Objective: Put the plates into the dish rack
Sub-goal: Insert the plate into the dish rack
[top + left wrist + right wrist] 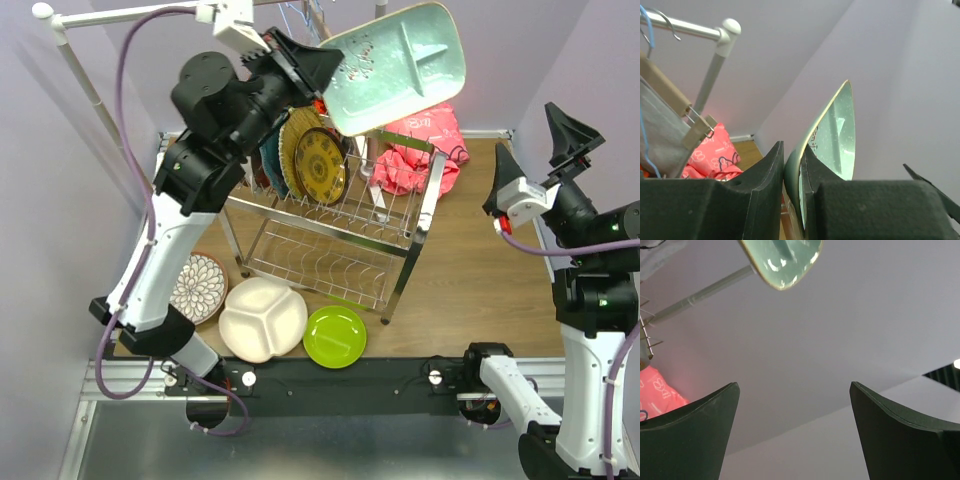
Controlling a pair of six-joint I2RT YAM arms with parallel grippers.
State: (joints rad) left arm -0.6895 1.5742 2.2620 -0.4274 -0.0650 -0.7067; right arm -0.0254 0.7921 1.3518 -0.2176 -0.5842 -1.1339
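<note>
My left gripper is raised high above the dish rack and is shut on the rim of a pale aqua divided plate. In the left wrist view the plate stands on edge between the gripper's black pads. A yellow patterned plate and a teal one stand in the rack's upper tier. On the table in front lie a white-and-dark floral plate, a white divided plate and a lime green plate. My right gripper is open, empty and held up at the right.
A white-poled clothes rail crosses the back left, with a wooden hanger on it. Red and pink cloths lie behind the rack's right end. Purple walls close in on both sides.
</note>
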